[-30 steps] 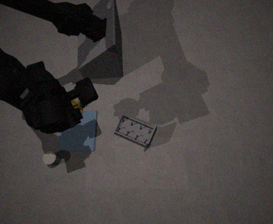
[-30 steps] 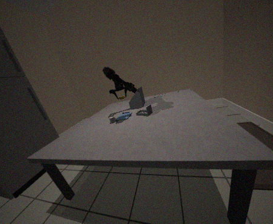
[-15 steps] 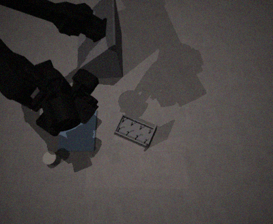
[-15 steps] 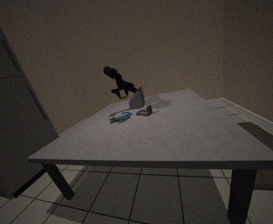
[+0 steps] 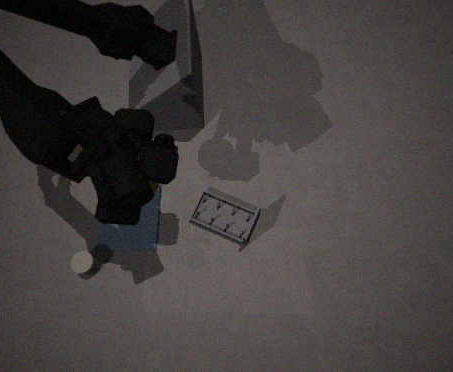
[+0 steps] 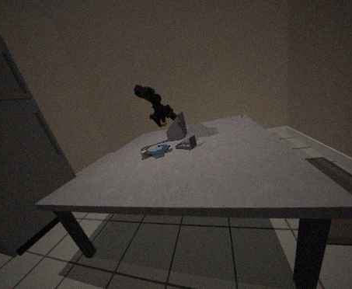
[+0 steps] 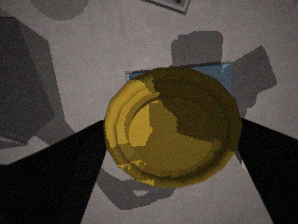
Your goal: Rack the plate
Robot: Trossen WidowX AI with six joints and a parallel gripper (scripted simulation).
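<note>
The yellow round plate (image 7: 167,150) (image 6: 163,124) is held by its opposite edges between my two fingers, its face turned to the wrist camera. In the top view only a sliver of the plate (image 5: 154,186) shows beneath the dark gripper. My gripper (image 7: 172,123) (image 5: 140,187) (image 6: 164,121) is shut on the plate and holds it in the air above a blue flat object. The small grey dish rack (image 5: 218,232) (image 7: 168,7) stands on the table to the right of the gripper in the top view, with two rows of pegs and a raised end panel. The rack's slots show no plate.
The blue flat object (image 5: 133,238) (image 6: 159,150) (image 7: 222,74) lies below the gripper. A pale cylinder (image 5: 82,262) (image 6: 144,154) stands beside it. A tall grey angular block (image 5: 178,114) (image 6: 176,130) (image 7: 22,75) stands behind. Another dark arm-like shape (image 5: 133,32) reaches over the block.
</note>
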